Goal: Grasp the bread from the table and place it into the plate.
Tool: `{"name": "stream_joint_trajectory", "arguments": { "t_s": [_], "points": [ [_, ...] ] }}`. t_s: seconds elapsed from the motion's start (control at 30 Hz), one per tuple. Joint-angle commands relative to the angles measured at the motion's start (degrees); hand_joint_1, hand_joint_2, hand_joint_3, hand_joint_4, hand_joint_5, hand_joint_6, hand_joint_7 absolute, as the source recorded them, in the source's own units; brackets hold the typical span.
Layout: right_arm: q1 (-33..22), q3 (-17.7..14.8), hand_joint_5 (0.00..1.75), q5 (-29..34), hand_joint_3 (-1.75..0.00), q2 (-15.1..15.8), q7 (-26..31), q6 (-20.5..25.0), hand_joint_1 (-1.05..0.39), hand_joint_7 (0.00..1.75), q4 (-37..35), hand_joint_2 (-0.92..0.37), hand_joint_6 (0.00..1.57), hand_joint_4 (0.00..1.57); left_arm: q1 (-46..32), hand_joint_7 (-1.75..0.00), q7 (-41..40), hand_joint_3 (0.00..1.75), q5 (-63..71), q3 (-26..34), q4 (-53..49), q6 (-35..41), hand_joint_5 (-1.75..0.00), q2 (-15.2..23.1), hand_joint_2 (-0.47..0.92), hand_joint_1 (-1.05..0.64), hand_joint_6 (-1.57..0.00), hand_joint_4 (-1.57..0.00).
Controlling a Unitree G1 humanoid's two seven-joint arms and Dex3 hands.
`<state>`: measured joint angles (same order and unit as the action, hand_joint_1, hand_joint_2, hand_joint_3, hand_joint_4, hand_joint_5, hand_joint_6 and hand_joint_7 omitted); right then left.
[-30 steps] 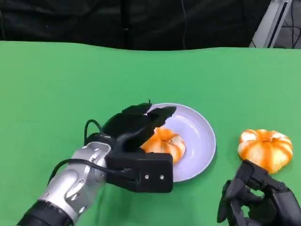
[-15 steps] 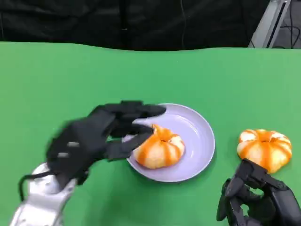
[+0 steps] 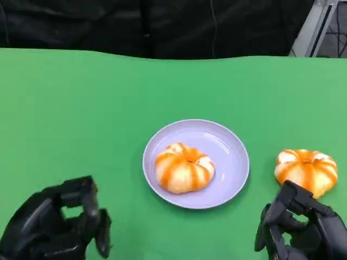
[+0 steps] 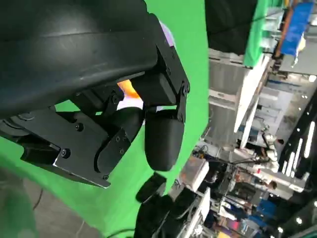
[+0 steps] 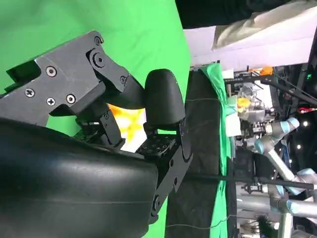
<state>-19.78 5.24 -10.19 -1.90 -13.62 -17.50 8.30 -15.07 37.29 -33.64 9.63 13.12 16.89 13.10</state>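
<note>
Bread in plate (image 3: 184, 168): a round orange-and-cream striped loaf, lying inside the plate, left of its middle, resting on the plate's floor and close to the near-left rim.
Plate (image 3: 230, 149): pale lilac, round and shallow, standing flat on the green surface (image 3: 81, 108) about the middle of the head view.
Second bread (image 3: 306, 170): the same kind of striped loaf, lying on the green surface to the right of the plate, apart from its rim, just beyond the right hand.
Left hand (image 3: 54, 225): low at the near left corner of the head view, well apart from the plate; its fingers (image 3: 81, 197) are curled inward and nothing is between them. The left wrist view shows the same hand's black shell and curled fingers (image 4: 163, 139) over the green surface, with a patch of orange and lilac past them.
Right hand (image 3: 303, 230): low at the near right corner of the head view, just in front of the second bread; whether it touches the loaf I cannot tell. Its fingers (image 3: 295, 197) are bent inward and hold nothing. In the right wrist view the fingers (image 5: 163, 99) are bent, with orange-and-cream bread beyond them.
Background: dark curtain behind the far edge of the surface; a grey metal strut (image 3: 312, 27) at the upper right.
</note>
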Motion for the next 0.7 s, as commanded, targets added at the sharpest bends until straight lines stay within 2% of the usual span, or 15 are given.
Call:
{"name": "stream_joint_trajectory", "arguments": {
  "t_s": [0.03, 0.43, 0.7],
  "points": [
    [0.55, -0.83, 1.75, -0.23, -1.21, 0.69, -0.21, -0.79, -0.12, 1.69, -0.97, -0.56, 0.67, 0.83, -0.87, -1.75, 3.24, 1.21, -0.06, 1.59, -5.02, -2.79, -1.75, 1.21, 0.57, -0.11, -0.81, -0.94],
    [0.32, -0.66, 1.75, -0.19, -1.19, 0.69, -0.61, -1.45, -0.15, 1.69, -0.96, -0.57, 0.67, 0.83, -0.21, -1.72, 2.18, 1.09, 0.70, 1.78, -8.90, -5.82, -1.75, -0.58, 0.63, -0.11, -0.79, -0.91],
    [-0.33, -0.51, 1.75, -0.16, -1.19, 0.68, -0.49, -0.73, -0.14, 1.68, 0.17, -0.57, 0.68, 0.84, -0.29, -1.71, 1.35, 1.10, 1.16, 0.82, -7.58, -5.32, -1.75, -0.57, 0.62, -0.12, -0.81, -0.92]
  ]
}}
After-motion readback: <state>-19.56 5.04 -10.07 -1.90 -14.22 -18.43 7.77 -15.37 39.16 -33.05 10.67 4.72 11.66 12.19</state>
